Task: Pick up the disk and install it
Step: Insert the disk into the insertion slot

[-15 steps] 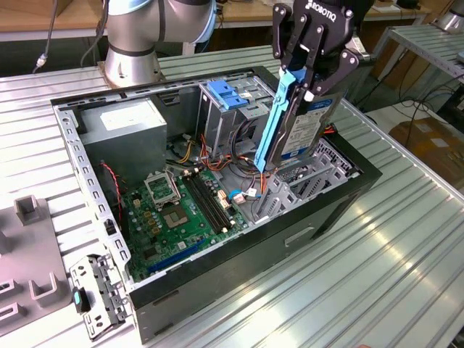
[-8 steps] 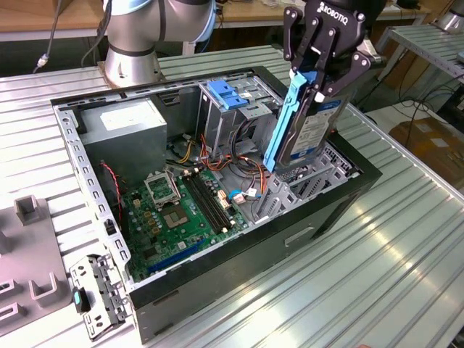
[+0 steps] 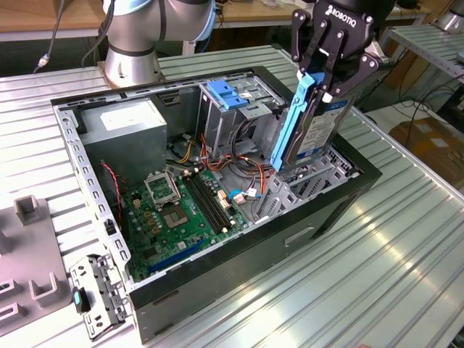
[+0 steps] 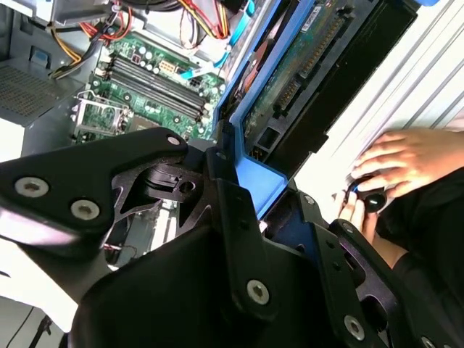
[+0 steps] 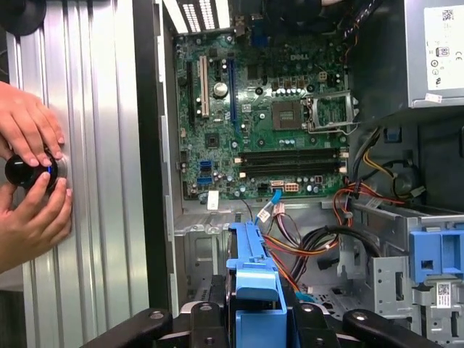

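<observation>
Disk [image 3: 320, 133] — clamped in tool [image 3: 326, 85], over open PC case [image 3: 290, 233].

Open black computer case [image 3: 239, 268] on ribbed metal bench [image 3: 362, 275], directly beneath the pincer [image 3: 325, 85]. Inside: green motherboard [image 3: 177, 210], below and aside of the pincer; grey power-supply box [image 3: 127, 130], well apart; metal cage [image 3: 217, 127] topped by blue latch piece [image 3: 228, 94], near; red and orange cables [image 3: 243, 163]. Outside the case, farthest off: loose metal bracket [image 3: 98, 293].
</observation>
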`<state>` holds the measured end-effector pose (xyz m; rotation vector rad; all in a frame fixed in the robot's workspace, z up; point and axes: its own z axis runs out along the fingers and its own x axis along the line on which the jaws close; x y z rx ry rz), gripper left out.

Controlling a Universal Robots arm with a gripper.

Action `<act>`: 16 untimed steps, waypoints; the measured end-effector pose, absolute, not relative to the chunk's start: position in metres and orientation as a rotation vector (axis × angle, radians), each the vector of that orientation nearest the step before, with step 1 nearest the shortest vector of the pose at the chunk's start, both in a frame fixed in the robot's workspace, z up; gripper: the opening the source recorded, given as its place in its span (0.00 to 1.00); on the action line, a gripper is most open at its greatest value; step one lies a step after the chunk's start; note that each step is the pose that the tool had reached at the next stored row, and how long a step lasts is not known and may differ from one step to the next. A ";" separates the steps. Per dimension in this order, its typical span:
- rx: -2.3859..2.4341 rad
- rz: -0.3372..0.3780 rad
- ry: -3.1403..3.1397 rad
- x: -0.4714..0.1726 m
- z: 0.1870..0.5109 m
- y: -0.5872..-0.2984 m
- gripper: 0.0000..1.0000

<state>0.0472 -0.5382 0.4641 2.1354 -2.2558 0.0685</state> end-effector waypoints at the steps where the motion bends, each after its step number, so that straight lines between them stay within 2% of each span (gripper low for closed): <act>1: 2.135 0.069 -2.256 0.051 0.464 -0.538 0.37; 16: 2.135 0.069 -2.255 0.056 0.462 -0.539 0.37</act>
